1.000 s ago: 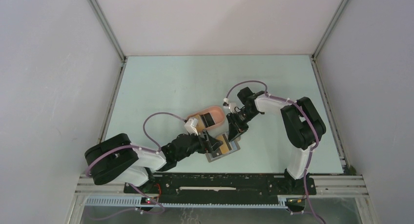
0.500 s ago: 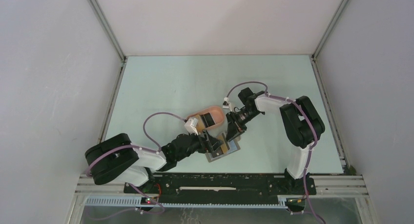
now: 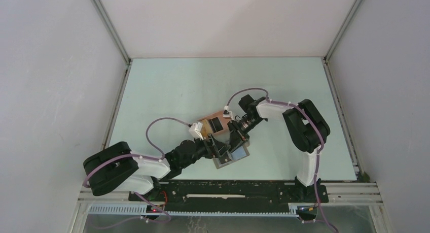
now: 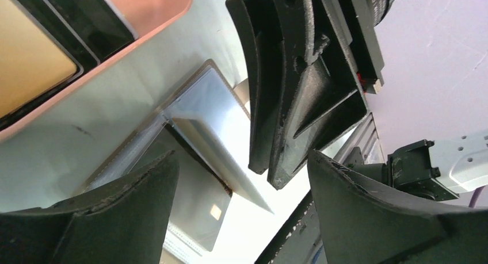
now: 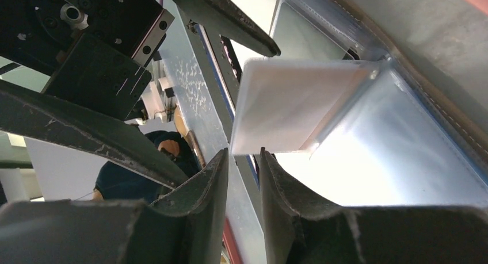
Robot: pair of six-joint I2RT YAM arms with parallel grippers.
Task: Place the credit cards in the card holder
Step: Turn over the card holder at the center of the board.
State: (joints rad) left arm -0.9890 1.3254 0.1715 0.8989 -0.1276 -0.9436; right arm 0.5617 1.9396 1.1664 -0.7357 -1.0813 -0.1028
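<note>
One pale green desk [image 3: 167,91] fills the middle of the top view. From the lower left the left arm [image 3: 147,167] reaches toward the centre. The right arm [image 3: 304,126] bends in from the right to the same spot.

At the centre a peach-orange tray [image 4: 161,5] lies just above the grey wallet [image 3: 237,155]. The wallet rests open on the desk, its blue-grey half facing up.

The left tool [image 3: 219,150] is released, its fingers spread wide over the wallet and grasping nothing. The right tool [image 3: 236,139] points down at the wallet from the upper right, its fingers nearly together.

A pale card [image 5: 293,108], washed out by glare, stands tilted in the wallet's fold just past those fingertips. I cannot tell whether they pinch it.

In the tray, at the upper left of the left wrist view, a yellow-orange card [image 4: 29,62] lies beside a dark card [image 4: 86,22].
</note>
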